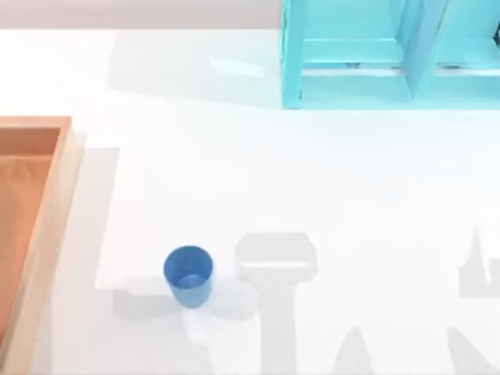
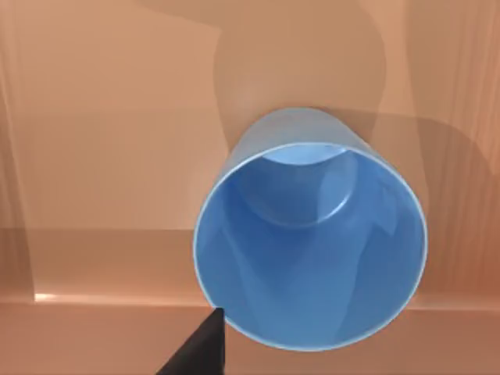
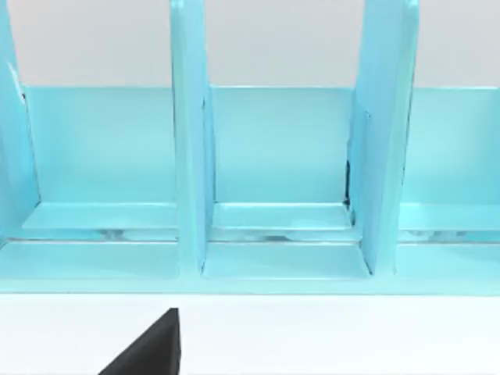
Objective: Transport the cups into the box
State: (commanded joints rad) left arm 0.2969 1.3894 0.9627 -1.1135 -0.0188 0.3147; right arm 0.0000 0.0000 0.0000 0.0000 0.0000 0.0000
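Note:
One blue cup (image 1: pixel 187 275) stands upright on the white table, a little right of the box (image 1: pixel 55 203), whose tan rim runs along the top view's left edge. In the left wrist view a second blue cup (image 2: pixel 312 242) shows close up, mouth toward the camera, over the orange-brown floor of the box (image 2: pixel 101 156). A dark part of my left gripper (image 2: pixel 199 351) sits at that cup's rim. I cannot tell whether the cup is held or resting on the floor. My right gripper (image 3: pixel 148 351) faces the shelf frame, away from both cups.
A light-blue shelf frame (image 1: pixel 375 55) with upright dividers (image 3: pixel 191 156) stands at the table's back right. Grey arm shadows lie on the white table (image 1: pixel 273 266) beside the standing cup.

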